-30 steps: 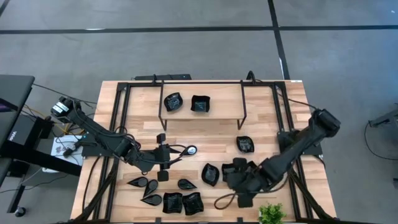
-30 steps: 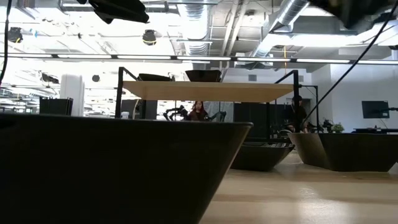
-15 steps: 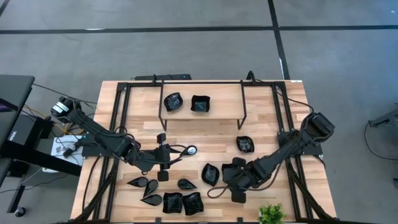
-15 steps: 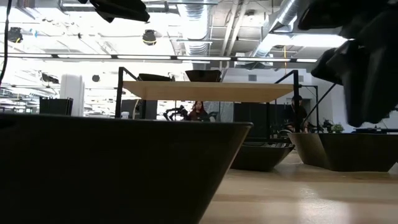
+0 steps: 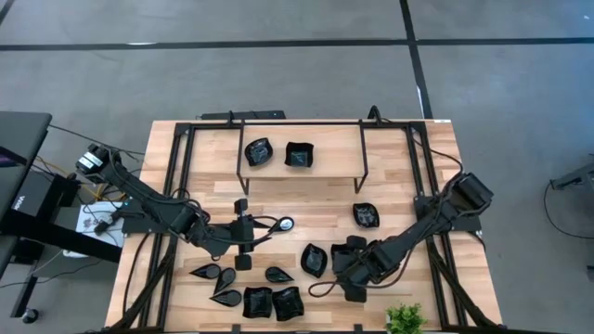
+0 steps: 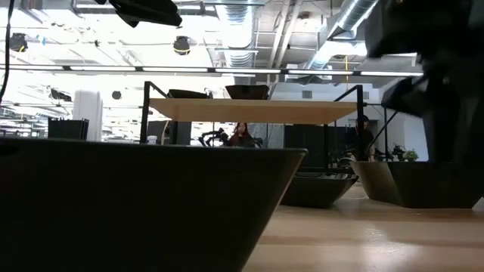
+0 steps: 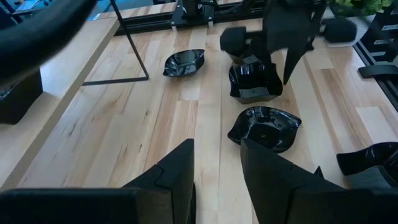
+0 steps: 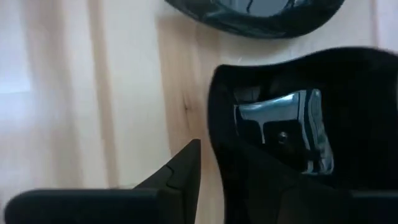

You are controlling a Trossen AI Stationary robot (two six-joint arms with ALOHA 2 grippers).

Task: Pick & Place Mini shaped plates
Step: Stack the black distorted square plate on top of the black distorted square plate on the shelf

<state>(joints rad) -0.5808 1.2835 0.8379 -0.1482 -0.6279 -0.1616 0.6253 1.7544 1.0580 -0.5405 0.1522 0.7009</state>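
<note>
From above, my right gripper [image 5: 351, 271] was down over a square dish [image 5: 355, 250] near the front right of the table [image 5: 390, 199], with a wavy dish [image 5: 315, 260] just beside it and another dish [image 5: 366, 215] a little farther back. My left gripper [image 5: 243, 234] hung near the middle, with a teardrop dish at its fingertips. Two dishes sat on the raised shelf [image 5: 339, 160] at the back, a wavy one [image 5: 258, 151] and a square one [image 5: 298, 155]. A cluster of dishes [image 5: 246, 288] lay at the front left, teardrops and squares close together. A small plant [image 5: 406, 319] stood at the front edge.

From table height, a big dark dish wall [image 6: 144, 200] filled the near view (too close to tell its shape), and a person [image 6: 240, 135] showed far behind the shelf.

Past my left wrist, my two fingers [image 7: 177, 171] stood apart with nothing between them, above the wood; ahead lay the wavy dish [image 7: 264, 126], the square dish [image 7: 254, 81] with my right gripper [image 7: 287, 37] over it, and the farther dish [image 7: 183, 62].

Past my right wrist, one finger [image 8: 183, 168] was outside the square dish's wall [image 8: 214, 124] and the other inside, straddling the rim; I could not tell whether they pinched it.
</note>
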